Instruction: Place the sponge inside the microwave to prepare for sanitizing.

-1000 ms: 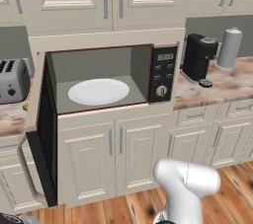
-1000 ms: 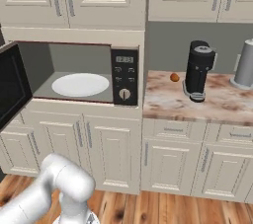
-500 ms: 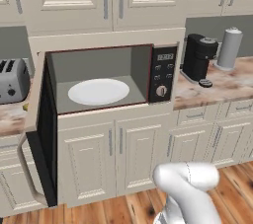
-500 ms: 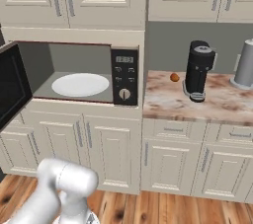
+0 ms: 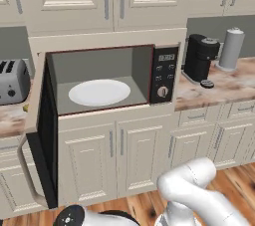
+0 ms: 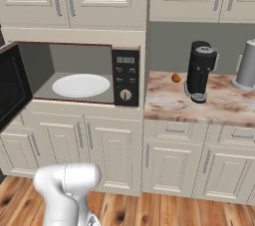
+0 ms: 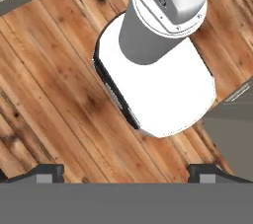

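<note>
Kitchen cabinetry frames the microwave [image 5: 107, 83], door open, plate [image 5: 99, 92] bare. Gripper [image 7: 126, 171] points at the floor, jaws spread wide, holding nothing. Locate the sponge before reaching; approach it from above.

Light: even, bright, no clear source | Shadows: faint, soft inside microwave [image 5: 99, 78] cavity | Glare: none on its plate [image 5: 99, 92] | Focus: soft overall, coarse pixel edges | Floor [image 7: 54, 80]: wood grain slightly smeared | Distortion: none at edges

One microwave [image 5: 107, 83], one toaster [image 5: 12, 81], one coffee machine [image 6: 199, 70] — perhaps one kettle [image 5: 231, 49].
</note>
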Tool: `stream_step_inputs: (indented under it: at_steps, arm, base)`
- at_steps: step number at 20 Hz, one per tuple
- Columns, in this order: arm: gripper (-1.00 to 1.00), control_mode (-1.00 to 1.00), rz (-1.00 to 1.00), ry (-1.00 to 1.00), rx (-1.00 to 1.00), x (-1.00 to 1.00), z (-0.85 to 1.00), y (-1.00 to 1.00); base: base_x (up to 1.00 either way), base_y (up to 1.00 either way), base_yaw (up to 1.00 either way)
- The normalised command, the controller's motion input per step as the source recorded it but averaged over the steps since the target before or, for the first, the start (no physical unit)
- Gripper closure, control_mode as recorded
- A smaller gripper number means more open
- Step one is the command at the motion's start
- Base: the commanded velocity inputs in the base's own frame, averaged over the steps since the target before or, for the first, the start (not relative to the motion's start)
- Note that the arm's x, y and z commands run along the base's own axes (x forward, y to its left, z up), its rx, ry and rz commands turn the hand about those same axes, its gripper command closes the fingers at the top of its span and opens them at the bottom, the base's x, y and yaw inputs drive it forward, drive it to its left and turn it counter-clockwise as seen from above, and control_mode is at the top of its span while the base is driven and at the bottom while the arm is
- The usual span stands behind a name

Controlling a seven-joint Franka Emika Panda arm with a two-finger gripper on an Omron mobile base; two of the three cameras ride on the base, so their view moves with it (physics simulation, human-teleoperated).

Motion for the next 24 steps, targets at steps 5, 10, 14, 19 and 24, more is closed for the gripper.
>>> stream_step_inputs:
  at_steps: [5,10,14,19,24]
  arm:
    - [-1.0,-1.0,0.24,0.12,0.41,0.02,0.15,-0.97]
    - [-1.0,-1.0,0.25,0.16,0.31,0.28,0.14,-0.82]
    - [-1.0,-1.0,0.19,0.1,0.04,0.75,0.0,-0.58]
    - [-1.0,-1.0,0.12,-0.01,-0.02,0.71,0.0,-0.35]
    - [-1.0,-1.0,0.09,-0.31,-0.18,0.14,0.01,-0.1]
  base:
    - [0.0,0.0,0.0]
    - [0.0,0.0,0.0]
    - [0.0,0.0,0.0]
    - [0.0,0.0,0.0]
    - [0.0,0.0,0.0]
